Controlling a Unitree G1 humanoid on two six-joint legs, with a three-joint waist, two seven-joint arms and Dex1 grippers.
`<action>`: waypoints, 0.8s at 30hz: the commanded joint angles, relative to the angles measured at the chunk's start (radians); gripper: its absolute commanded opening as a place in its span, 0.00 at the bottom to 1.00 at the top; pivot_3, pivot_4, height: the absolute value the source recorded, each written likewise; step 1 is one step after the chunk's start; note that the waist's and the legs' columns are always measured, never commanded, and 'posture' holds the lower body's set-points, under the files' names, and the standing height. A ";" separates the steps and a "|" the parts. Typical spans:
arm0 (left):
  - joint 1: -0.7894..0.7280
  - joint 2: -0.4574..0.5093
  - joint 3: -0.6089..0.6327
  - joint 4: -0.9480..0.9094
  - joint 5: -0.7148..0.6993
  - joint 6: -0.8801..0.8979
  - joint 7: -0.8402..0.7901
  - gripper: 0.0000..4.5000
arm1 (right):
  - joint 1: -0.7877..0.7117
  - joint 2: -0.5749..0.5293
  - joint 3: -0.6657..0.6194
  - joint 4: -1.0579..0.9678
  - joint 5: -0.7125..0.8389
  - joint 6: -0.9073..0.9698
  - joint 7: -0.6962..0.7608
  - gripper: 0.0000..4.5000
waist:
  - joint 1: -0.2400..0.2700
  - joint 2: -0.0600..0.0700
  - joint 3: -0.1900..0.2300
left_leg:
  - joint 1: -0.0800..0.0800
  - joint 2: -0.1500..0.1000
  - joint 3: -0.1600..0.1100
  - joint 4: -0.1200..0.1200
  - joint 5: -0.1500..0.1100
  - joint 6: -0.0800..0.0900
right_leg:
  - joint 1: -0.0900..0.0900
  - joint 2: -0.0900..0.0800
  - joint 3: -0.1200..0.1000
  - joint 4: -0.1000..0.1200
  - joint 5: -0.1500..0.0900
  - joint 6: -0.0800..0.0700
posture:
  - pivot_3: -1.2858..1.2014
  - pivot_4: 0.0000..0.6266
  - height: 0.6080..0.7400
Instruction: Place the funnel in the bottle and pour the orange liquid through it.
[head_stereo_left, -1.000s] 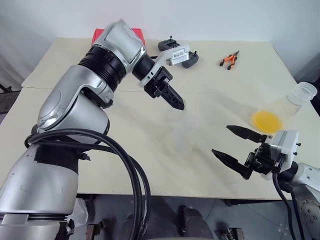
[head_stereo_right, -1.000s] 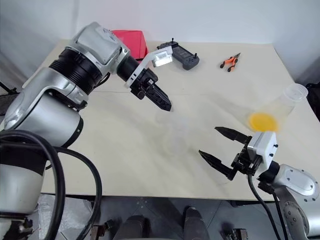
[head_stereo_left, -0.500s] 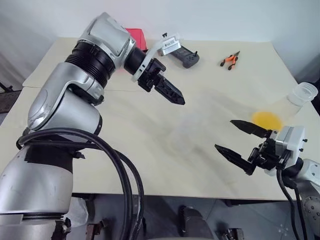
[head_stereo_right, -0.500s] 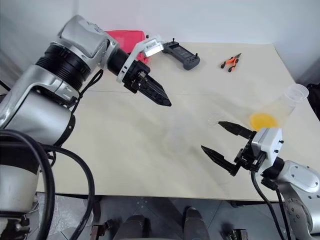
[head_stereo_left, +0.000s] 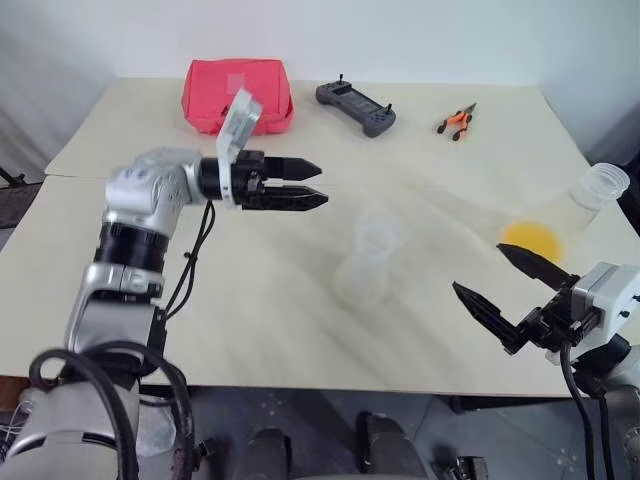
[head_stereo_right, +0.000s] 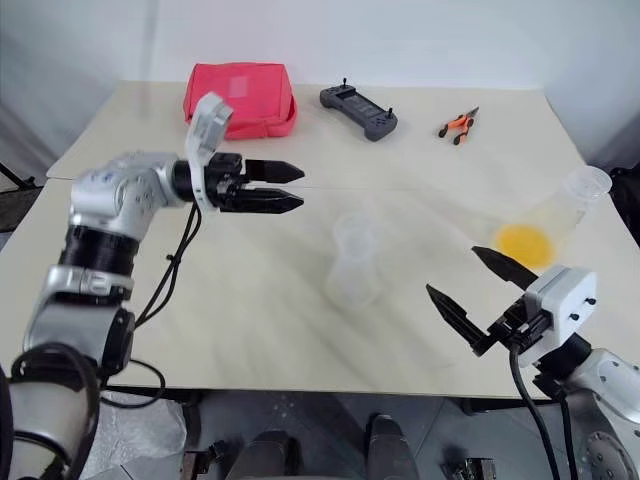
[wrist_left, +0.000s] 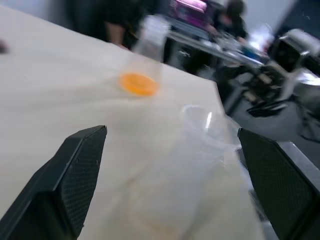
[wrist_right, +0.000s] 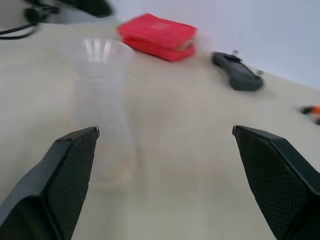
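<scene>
Funnel and bottle are standing near the middle of the table, both clear and blurring into each other; a wide rim is showing at the top, but where the funnel ends and the neck begins is too faint to tell, so the funnel cannot be pointed at separately. No liquid is showing inside the bottle.

Going from the left: the left gripper is hovering over the table, pointing level toward the right, its two black fingers standing apart and holding nothing. Behind it a red pouch is lying at the far edge. Farther right along that edge, a dark controller is resting flat, and orange-handled pliers are lying beyond it.

The bottle is sitting between the two grippers, well apart from both.

At the right edge of the table a second clear flask is standing upright, its ribbed neck reaching up. The orange liquid is pooling in its low wide end as a bright patch.

The right gripper is hanging at the near right, just in front of that flask, fingers spread wide and empty.
</scene>
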 joint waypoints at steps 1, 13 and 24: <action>0.119 -0.012 0.092 -0.113 -0.017 -0.218 -0.024 0.99 | 0.046 0.032 -0.039 -0.048 -0.090 0.026 -0.118 1.00 | 0.005 0.000 0.000 | 0.000 0.000 0.000 0.001 0.000 0.000 | 0.000 0.000 0.000 0.000 0.000 0.000 | 0.52 0.24 1.00; 0.393 0.055 0.120 -0.207 -0.028 -0.353 -0.124 0.99 | 0.119 0.201 -0.133 -0.152 -0.126 0.149 -0.391 1.00 | 0.016 0.001 -0.001 | 0.002 0.000 0.001 0.004 -0.001 0.001 | 0.001 0.001 0.003 0.004 0.000 0.000 | 0.52 0.24 1.00; 0.431 0.066 0.119 -0.271 -0.038 -0.334 -0.104 0.99 | -0.230 0.062 -0.119 0.219 -0.176 0.126 -0.378 1.00 | -0.006 0.002 -0.001 | 0.003 0.000 0.002 0.003 -0.001 0.002 | 0.002 0.002 0.004 0.005 0.000 0.000 | 0.52 0.24 1.00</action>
